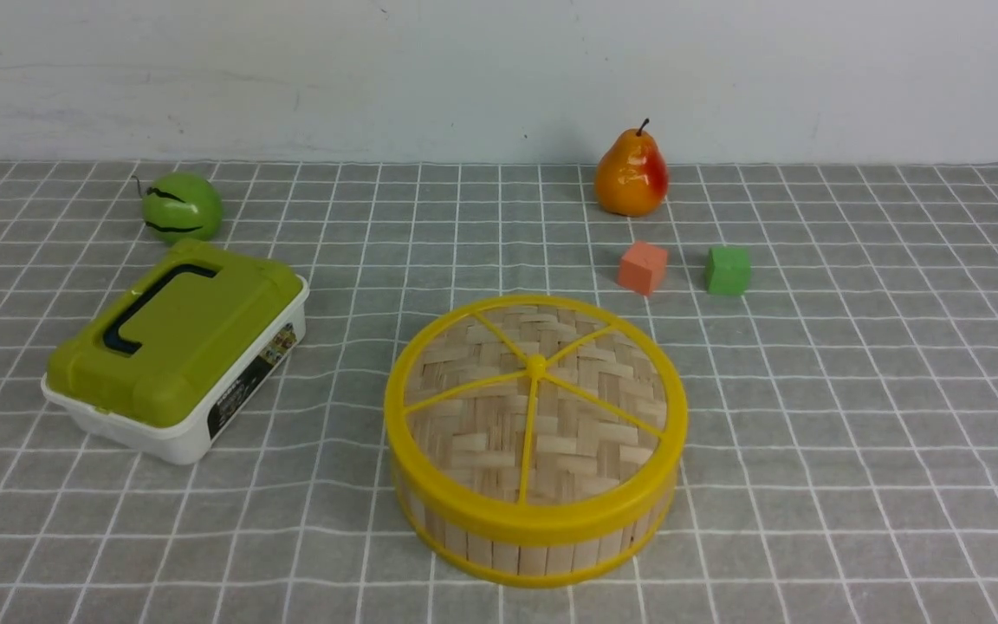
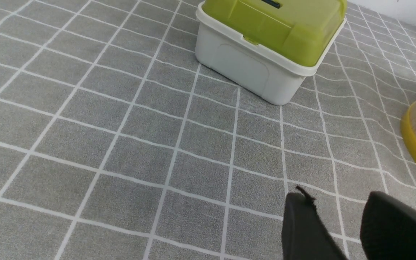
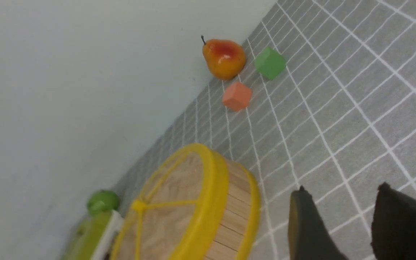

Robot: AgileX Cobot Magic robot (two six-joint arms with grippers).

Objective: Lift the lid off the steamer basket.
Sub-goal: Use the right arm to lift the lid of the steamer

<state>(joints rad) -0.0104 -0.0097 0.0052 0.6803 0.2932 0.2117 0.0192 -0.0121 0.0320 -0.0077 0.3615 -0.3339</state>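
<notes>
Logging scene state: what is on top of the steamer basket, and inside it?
The lid rests on the steamer basket. It covers the inside, so contents cannot be seen.

Bright, even light; shadows faint and soft. Glare on the pear (image 1: 631, 173). The basket (image 3: 237, 220) beside the right gripper (image 3: 343, 187) looks blurred.
</notes>
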